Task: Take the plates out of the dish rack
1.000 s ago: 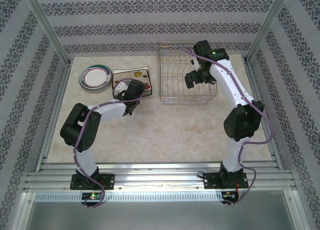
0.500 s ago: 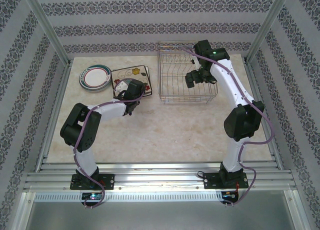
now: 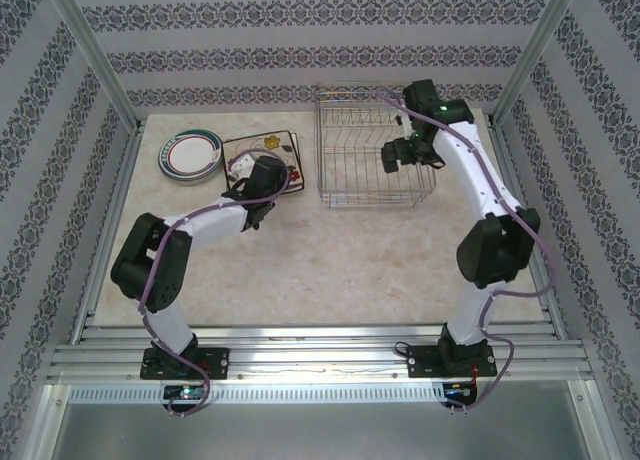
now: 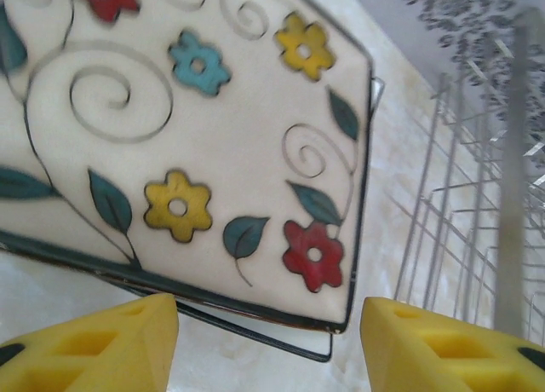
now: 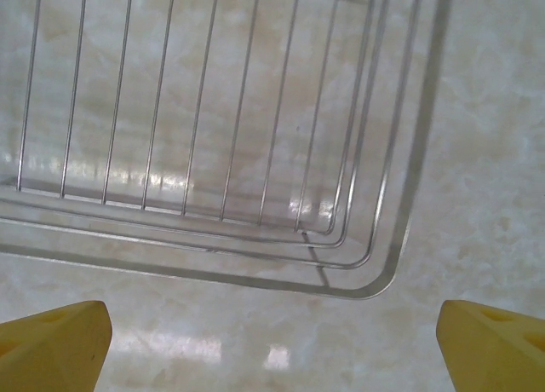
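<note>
Left end effector (image 4: 266,324) has let go: square plate (image 4: 196,153) now flat at nine o'clock of the dish rack (image 3: 375,170). Right end effector (image 5: 272,319) is open and empty too; unloading looks finished.

The right gripper (image 3: 393,160) has shifted right over the dish rack (image 3: 350,152).

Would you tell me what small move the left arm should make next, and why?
Probably lift the left jaws straight up and back from the cream square flowered plate. They stand apart with nothing between them, and the plate lies flat beside the silver wire dish rack, so it looks released. The rack looks empty of plates.
</note>
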Robot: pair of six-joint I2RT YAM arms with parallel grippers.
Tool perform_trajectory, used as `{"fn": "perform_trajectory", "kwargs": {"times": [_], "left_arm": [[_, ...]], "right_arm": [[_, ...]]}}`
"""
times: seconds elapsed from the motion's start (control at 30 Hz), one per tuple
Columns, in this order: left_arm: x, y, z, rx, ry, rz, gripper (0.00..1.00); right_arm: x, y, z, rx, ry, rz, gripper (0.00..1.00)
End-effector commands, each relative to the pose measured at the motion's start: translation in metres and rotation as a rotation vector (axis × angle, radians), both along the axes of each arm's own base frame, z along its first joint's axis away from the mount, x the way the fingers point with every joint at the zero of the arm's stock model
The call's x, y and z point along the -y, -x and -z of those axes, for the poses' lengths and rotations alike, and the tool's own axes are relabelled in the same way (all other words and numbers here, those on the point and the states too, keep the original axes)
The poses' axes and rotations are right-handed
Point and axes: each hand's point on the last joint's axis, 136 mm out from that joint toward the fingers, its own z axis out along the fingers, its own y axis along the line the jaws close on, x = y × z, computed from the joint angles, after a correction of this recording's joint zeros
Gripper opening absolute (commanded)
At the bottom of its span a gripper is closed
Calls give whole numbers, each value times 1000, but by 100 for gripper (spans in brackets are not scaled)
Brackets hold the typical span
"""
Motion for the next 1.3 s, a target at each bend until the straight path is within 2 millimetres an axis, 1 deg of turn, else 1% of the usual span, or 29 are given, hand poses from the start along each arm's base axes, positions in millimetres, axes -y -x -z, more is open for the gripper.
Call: {"fn": "perform_trajectory", "kwargs": {"times": [0.0, 0.03, 0.07, 0.1, 0.13, 0.17, 0.23, 0.3, 0.37, 0.43, 0.47, 0.5, 0.57, 0.67, 0.73, 0.8, 0.83, 0.9, 0.93, 0.97, 1.0, 1.07, 1.1, 1.13, 1.17, 1.2, 1.23, 1.27], "left_arm": [[-15, -1, -63, 126, -232, 119, 62], [-20, 0, -77, 154, -315, 146, 72], [-26, 4, -88, 167, -373, 162, 79], [-31, 8, -101, 201, -441, 204, 83], [-38, 14, -111, 225, -518, 226, 100], [-47, 21, -121, 243, -568, 224, 100], [-71, 41, -134, 276, -664, 208, 100], [-104, 60, -140, 301, -710, 148, 100], [-139, 79, -134, 305, -714, 64, 100], [-173, 99, -114, 282, -715, -3, 100], [-184, 105, -107, 282, -726, -29, 100], [-193, 112, -92, 278, -742, -42, 100], [-206, 121, -75, 297, -737, -84, 100], [-214, 120, -44, 265, -709, -77, 100], [-219, 116, -25, 223, -708, -85, 100], [-219, 114, -14, 241, -700, -82, 100], [-223, 114, -9, 254, -700, -103, 100], [-230, 111, 7, 222, -683, -114, 99], [-234, 108, 9, 216, -675, -119, 100], [-234, 105, 12, 199, -660, -103, 100], [-238, 102, 15, 175, -640, -112, 99], [-240, 90, 25, 140, -587, -86, 100], [-240, 85, 29, 145, -571, -84, 100], [-239, 78, 27, 172, -587, -71, 100], [-238, 79, 32, 114, -571, -57, 100], [-238, 78, 32, 114, -575, -57, 100], [-238, 76, 29, 149, -587, -59, 100], [-237, 77, 32, 122, -576, -54, 100]], "right_arm": [[13, -2, -43, 234, -63, 4, 98], [18, -1, -47, 306, -62, -11, 98], [24, 0, -50, 370, -45, -4, 98], [29, 4, -54, 446, -39, -3, 98], [32, 8, -57, 527, -42, 1, 98], [36, 13, -64, 607, -46, 12, 98], [35, 29, -63, 763, -87, -5, 98], [42, 44, -56, 888, -89, 29, 98], [56, 58, -45, 953, -76, 114, 98], [67, 70, -29, 981, -65, 179, 98], [69, 74, -21, 988, -59, 192, 98], [71, 76, -11, 995, -48, 193, 98], [72, 77, 9, 1003, -35, 190, 98], [69, 65, 37, 952, -49, 171, 98], [69, 56, 61, 900, -58, 182, 98], [73, 45, 73, 904, -58, 205, 98], [77, 47, 88, 893, -49, 225, 98], [82, 41, 100, 902, -47, 246, 98], [81, 36, 102, 903, -56, 242, 98], [79, 35, 110, 862, -55, 228, 98], [78, 30, 108, 859, -54, 225, 98], [79, 28, 109, 866, -53, 229, 98], [77, 27, 110, 865, -59, 218, 98], [75, 25, 111, 860, -60, 205, 98], [75, 26, 112, 851, -63, 204, 98], [75, 25, 112, 849, -64, 204, 98], [75, 25, 111, 857, -65, 205, 98], [75, 25, 111, 855, -64, 204, 98]]}}
